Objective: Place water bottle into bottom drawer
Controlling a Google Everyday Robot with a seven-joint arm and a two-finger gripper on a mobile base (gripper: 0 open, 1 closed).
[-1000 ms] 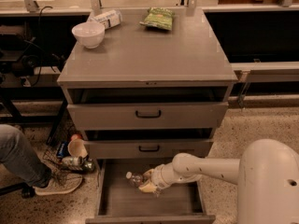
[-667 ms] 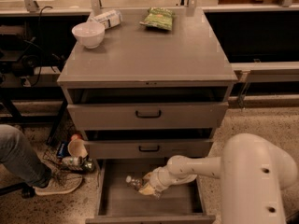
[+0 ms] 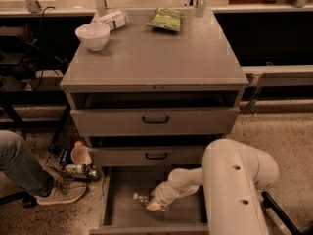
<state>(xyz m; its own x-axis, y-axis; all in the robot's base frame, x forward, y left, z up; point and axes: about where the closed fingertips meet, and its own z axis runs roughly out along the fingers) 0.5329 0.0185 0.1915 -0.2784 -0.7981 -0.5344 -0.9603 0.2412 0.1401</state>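
The hand [image 3: 155,204] is down inside the open bottom drawer [image 3: 116,215], over the middle of its floor and closer to the front edge than to the back. The water bottle [image 3: 141,199] lies at the tip of the hand, its capped end pointing toward the drawer's left wall. I cannot tell whether the hand is clamped on the bottle or has let go, nor whether the bottle rests on the floor or hangs just above it.

The risks come from that doubt. If the bottle is above the floor and tilted when let go, it is light and round enough to bounce or roll toward a side wall; it should stay in the drawer, but it may end up against the hand. If the crinkled plastic is caught in the hand, pulling back could drag the bottle over the front edge and onto the ground.

The arm [image 3: 183,180] reaches in from the right, outside the front of the middle drawer [image 3: 146,156], with nothing above it. Lifting straight up would likely keep the arm clear of that front, so the way out can probably run straight up. The bowl [image 3: 93,35] near the surface's [image 3: 161,58] back left corner is well apart from all this.
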